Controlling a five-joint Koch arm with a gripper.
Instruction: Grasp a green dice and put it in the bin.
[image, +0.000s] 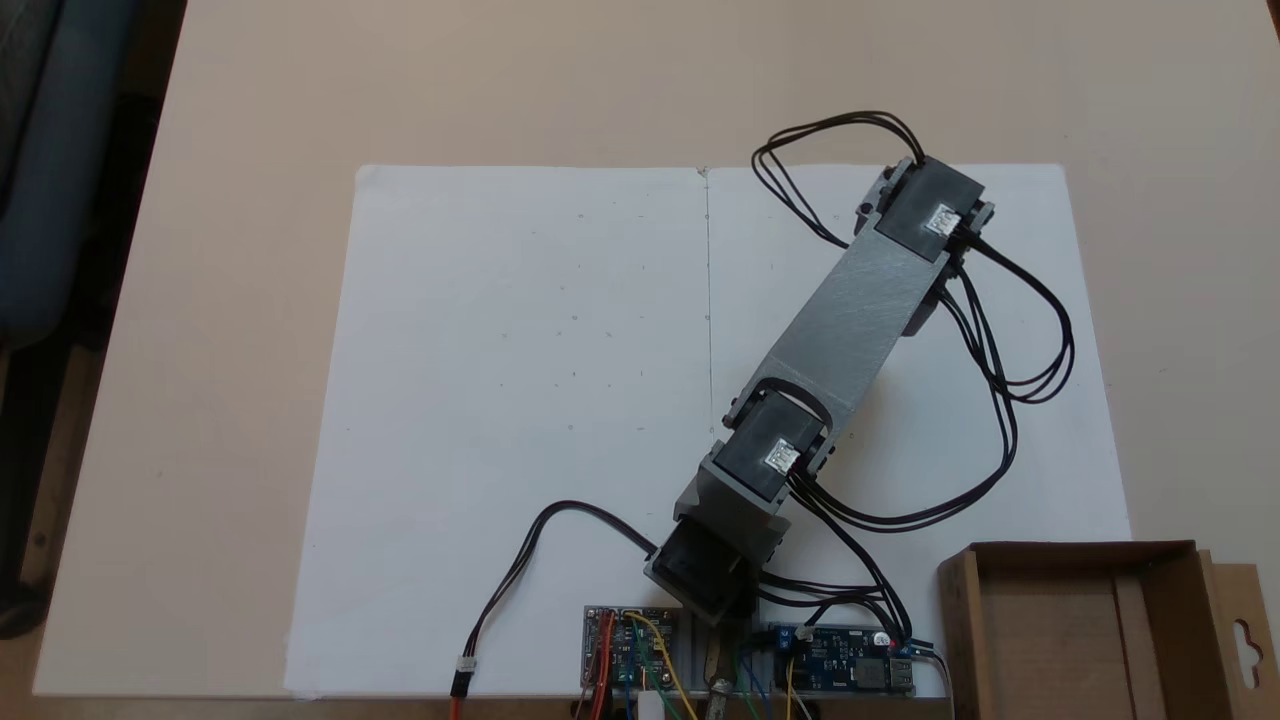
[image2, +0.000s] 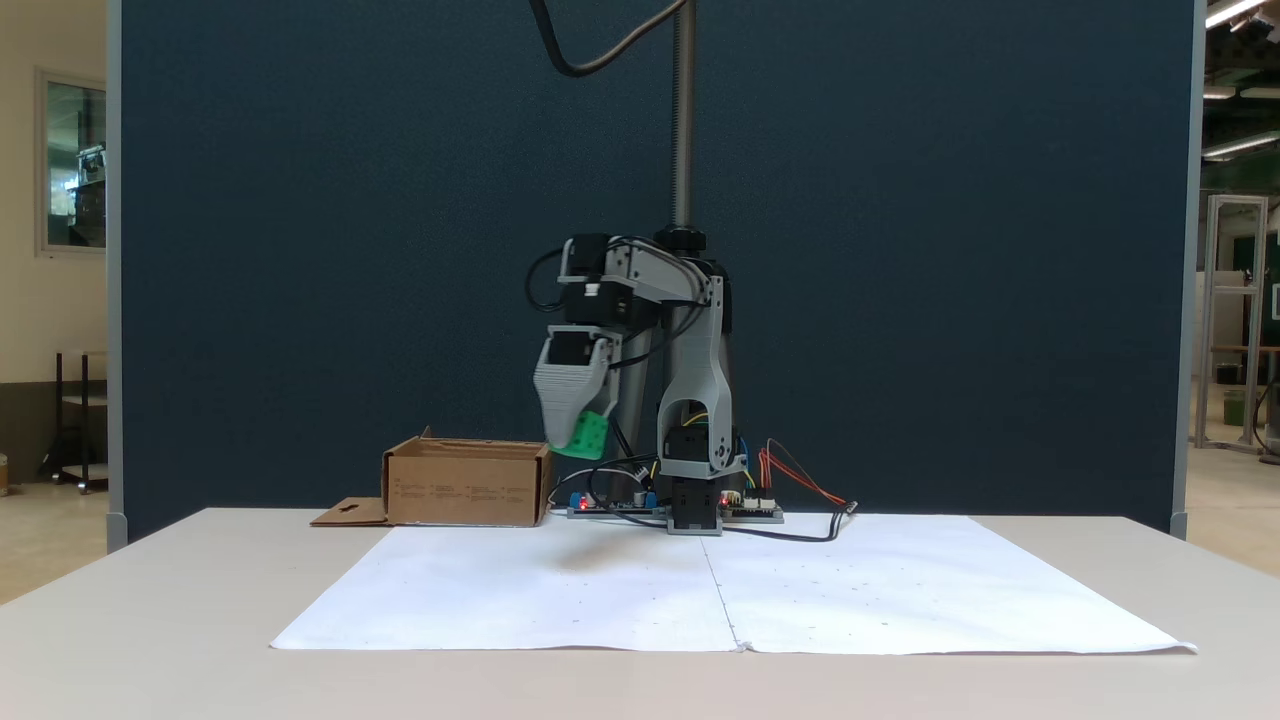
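One green dice (image2: 590, 436), held between the fingers of the gripper (image2: 578, 440), raised clear of the table and just right of the bin (image2: 465, 485) in the side-on fixed view. Likely light, rigid, smooth plastic; best pinched on opposite flat faces. One bin, one arm (image: 850, 320).

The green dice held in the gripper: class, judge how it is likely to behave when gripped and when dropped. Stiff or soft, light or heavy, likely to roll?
The green dice looks like hard plastic, so probably stiff. It is small beside the gripper holding it off the table, so likely light. Dropped into the cardboard box, its rounded corners may let it tumble briefly before its flat faces settle it.
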